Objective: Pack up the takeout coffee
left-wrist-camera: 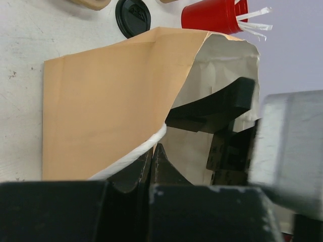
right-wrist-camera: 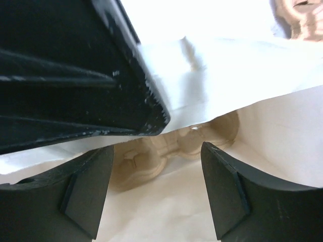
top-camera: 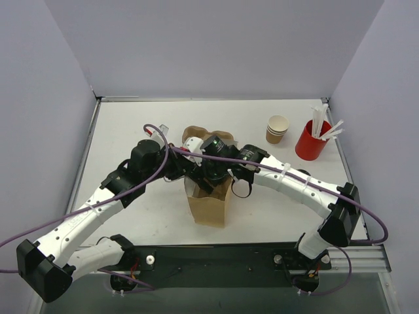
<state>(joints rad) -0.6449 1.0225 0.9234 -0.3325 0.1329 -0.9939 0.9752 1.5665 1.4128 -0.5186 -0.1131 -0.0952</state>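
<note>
— Where is the takeout coffee (top-camera: 277, 129) found?
— The tapered kraft-paper cup is seen upright on the white tabletop (top-camera: 131, 131), beside the red cup (top-camera: 310, 145).
— And the tools?
— The left tool (left-wrist-camera: 153, 151) is pinched shut on the paper bag's (top-camera: 211, 206) rim. The right tool (right-wrist-camera: 157, 148) is spread wide at its mouth, above a moulded-pulp carrier (right-wrist-camera: 151, 161). The cup is well apart from both.

1. My left arm (top-camera: 98, 206) and right arm (top-camera: 294, 183) bend inward, wrists close together.
2. My left gripper (left-wrist-camera: 153, 154) is pinched tight on the bag (left-wrist-camera: 101, 101) rim.
3. My right gripper (right-wrist-camera: 157, 151) points down, jaws spread, holding nothing.
</note>
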